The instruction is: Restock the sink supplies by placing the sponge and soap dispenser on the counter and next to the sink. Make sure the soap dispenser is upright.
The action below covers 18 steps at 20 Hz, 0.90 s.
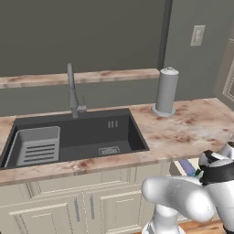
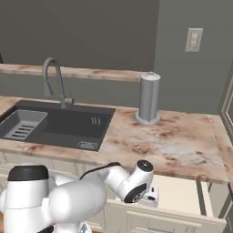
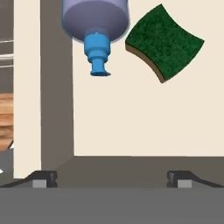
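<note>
Gripper (image 3: 112,177) wide open and empty over an open drawer (image 3: 131,118), soap dispenser (image 3: 96,22) lying ahead and slightly left of it, sponge (image 3: 165,41) green side up ahead to its right, sink (image 1: 75,137) in the desk (image 1: 192,128) well above.

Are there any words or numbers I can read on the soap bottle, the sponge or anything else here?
None: no words or numbers can be read.
Soap dispenser: plain lavender, no label showing.
Sponge: plain green top, no print.
Sink: a small grey patch on its floor has marks too blurred to read.
Wall switch: blank.
</note>
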Motion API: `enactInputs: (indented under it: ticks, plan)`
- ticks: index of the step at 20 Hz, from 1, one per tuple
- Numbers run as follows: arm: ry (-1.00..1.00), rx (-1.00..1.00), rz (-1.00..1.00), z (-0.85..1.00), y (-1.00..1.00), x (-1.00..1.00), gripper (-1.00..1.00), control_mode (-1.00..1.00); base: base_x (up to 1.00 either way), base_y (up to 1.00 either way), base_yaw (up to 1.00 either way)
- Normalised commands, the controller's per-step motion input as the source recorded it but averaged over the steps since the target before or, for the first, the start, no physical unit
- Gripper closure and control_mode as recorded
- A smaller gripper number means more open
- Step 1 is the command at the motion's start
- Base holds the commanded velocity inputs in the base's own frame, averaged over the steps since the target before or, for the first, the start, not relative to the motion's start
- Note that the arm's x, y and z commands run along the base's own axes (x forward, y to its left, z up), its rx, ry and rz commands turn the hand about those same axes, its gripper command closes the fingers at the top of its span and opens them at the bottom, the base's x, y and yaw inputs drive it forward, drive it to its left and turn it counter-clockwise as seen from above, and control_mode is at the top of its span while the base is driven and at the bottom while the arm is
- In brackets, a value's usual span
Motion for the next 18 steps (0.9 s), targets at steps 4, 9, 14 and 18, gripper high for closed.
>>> enactInputs:
  ticks: [4, 9, 14, 18]
  plan:
    - [0.02, 0.01, 0.0, 0.0, 0.01, -0.92, -1.0, -1.0, 0.0, 0.0, 0.0]
    - [0.06, 0.05, 0.0, 0.02, 0.0, -1.0, -1.0, -1.0, 0.0, 0.0, 0.0]
    - [0.09, 0.02, -0.01, 0.69, -0.12, -0.45, -1.0, -1.0, 0.0, 0.0, 0.0]
    - [0.13, 0.0, -0.06, 1.0, -0.5, 0.53, -1.0, -1.0, 0.0, 0.0, 0.0]
